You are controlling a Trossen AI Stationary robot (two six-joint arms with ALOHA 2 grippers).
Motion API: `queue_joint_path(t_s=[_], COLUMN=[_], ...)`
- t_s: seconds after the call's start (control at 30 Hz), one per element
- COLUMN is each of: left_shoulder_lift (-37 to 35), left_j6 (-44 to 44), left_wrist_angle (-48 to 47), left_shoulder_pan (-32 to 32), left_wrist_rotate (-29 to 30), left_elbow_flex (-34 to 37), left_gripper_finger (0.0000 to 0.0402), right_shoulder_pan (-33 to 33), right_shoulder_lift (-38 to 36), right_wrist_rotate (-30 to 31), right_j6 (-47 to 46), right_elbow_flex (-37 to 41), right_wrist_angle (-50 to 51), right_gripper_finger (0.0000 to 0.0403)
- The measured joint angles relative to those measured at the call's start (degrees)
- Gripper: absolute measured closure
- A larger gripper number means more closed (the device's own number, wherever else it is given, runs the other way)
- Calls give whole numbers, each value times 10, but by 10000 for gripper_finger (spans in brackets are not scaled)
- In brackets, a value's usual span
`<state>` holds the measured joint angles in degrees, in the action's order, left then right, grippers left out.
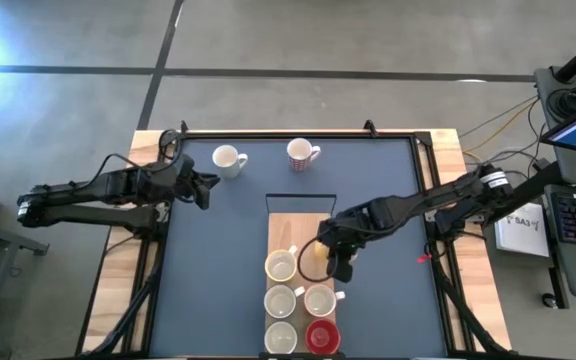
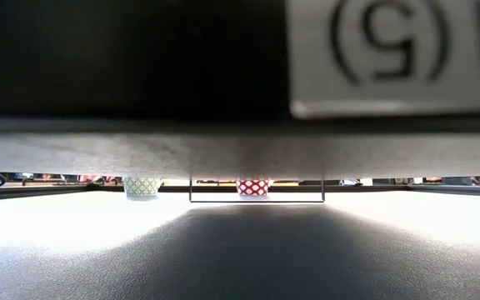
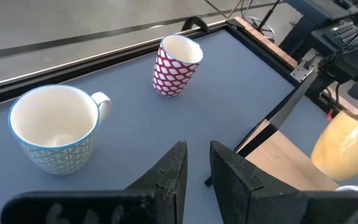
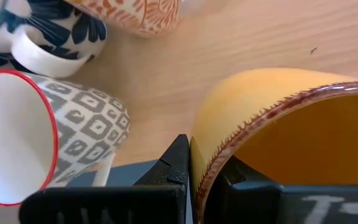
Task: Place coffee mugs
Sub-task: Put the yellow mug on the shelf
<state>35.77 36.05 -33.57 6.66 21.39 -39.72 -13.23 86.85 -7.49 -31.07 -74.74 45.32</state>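
The yellow mug (image 4: 278,118) is being pinched by its rim in the right gripper (image 1: 340,262), over the wooden board (image 1: 298,228) at 3 o'clock of the cream mug (image 1: 281,265), so the 2-column grid is being extended. The left gripper (image 3: 194,171), slightly parted and empty, is being held near 2 waiting mugs (image 1: 228,160).

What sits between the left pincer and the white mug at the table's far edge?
Nothing: bare dark mat. In the high view the left pincer sits just short of the white mug; the left wrist view shows the same empty stretch.
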Motion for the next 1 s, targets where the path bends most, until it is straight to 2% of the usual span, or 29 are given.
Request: queue_joint_path(t_s=[0.23, 0.37, 0.67, 1.0], left_shoulder_lift=[0, 0, -4, -13], left_j6=[0, 0, 0, 0], left_wrist_angle=[-5, -5, -9, -16], left_shoulder_pan=[0, 0, 0, 0], left_wrist_rotate=[-2, -25, -40, -40], left_elbow_flex=[0, 0, 0, 0], left_gripper_finger=[350, 350, 350, 350], right_shoulder_pan=[-2, -1, -1, -2], right_shoulder_lift=[25, 47, 107, 167], right_wrist_rotate=[2, 1, 18, 19], right_j6=[27, 66, 126, 154], right_elbow_flex=[-33, -58, -139, -181], right_wrist_angle=[20, 29, 114, 161], right_gripper_finger=[390, 390, 390, 390])
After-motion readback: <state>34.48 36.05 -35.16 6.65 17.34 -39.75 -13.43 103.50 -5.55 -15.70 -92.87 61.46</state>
